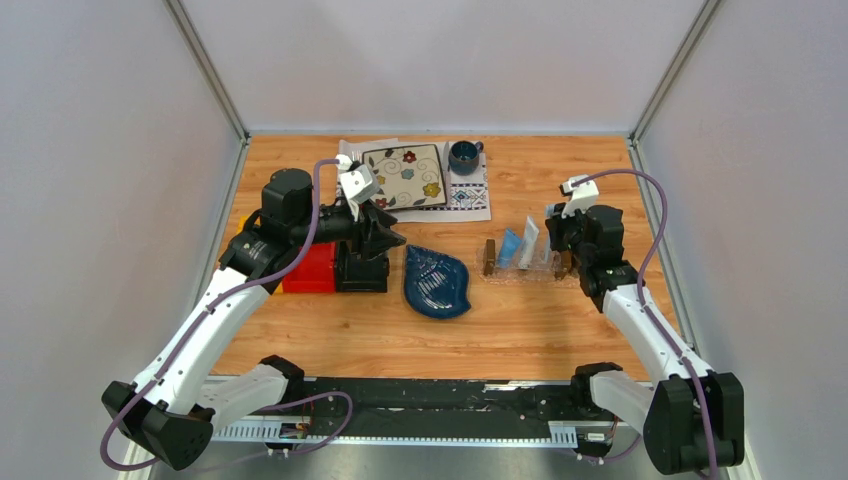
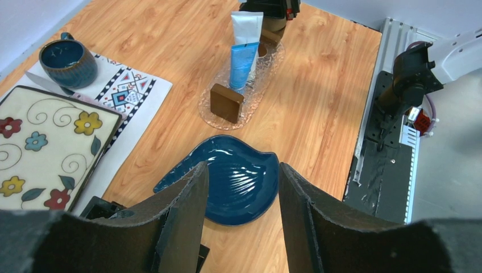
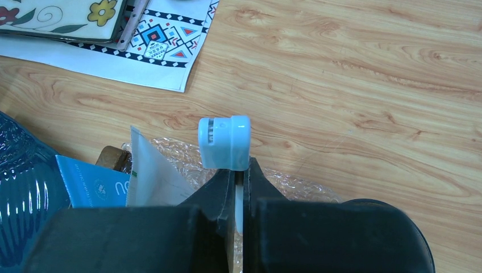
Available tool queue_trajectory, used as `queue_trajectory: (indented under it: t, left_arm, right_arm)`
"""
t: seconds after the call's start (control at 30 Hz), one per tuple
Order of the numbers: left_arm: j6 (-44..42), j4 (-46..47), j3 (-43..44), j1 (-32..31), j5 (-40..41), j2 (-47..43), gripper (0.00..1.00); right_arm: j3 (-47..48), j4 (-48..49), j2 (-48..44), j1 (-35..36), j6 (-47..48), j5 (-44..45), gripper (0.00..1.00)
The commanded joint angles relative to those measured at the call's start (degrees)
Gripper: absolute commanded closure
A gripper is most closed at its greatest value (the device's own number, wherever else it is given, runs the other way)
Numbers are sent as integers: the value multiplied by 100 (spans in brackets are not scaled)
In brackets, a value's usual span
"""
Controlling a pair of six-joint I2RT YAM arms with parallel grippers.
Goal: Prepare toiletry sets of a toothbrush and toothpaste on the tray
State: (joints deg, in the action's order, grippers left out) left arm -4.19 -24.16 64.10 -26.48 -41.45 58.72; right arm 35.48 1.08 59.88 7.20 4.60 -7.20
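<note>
The right gripper [image 3: 235, 170], clamped on the toothbrush [image 3: 224, 142] with its head jutting past the fingertips, hung over the right end of the tray [image 1: 520, 276] beside the toothpaste [image 1: 512, 247], while the left gripper [image 2: 243, 170] gaped empty, well apart.

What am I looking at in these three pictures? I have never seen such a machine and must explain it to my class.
Two robot arms are mounted on a frame along the edge of a wooden table. One picture looks down from above; the other two come from a camera on each wrist. The left pincer is open and empty, near a blue leaf-shaped dish. The right pincer is shut on a pale toothbrush, at a clear tray where a blue toothpaste tube and a white toothpaste tube stand. Also there: a flowered plate, a mug and a red bin.
</note>
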Motion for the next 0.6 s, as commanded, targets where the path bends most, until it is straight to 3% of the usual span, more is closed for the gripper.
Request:
queue_trajectory:
  t: [0.0, 0.57]
  left_arm:
    - [-47, 219, -11, 29, -100, -54, 44]
    - [-56, 228, -37, 29, -126, -71, 44]
  right_arm:
    - [2, 287, 33, -17, 58, -53, 100]
    - [2, 340, 147, -17, 76, -36, 100]
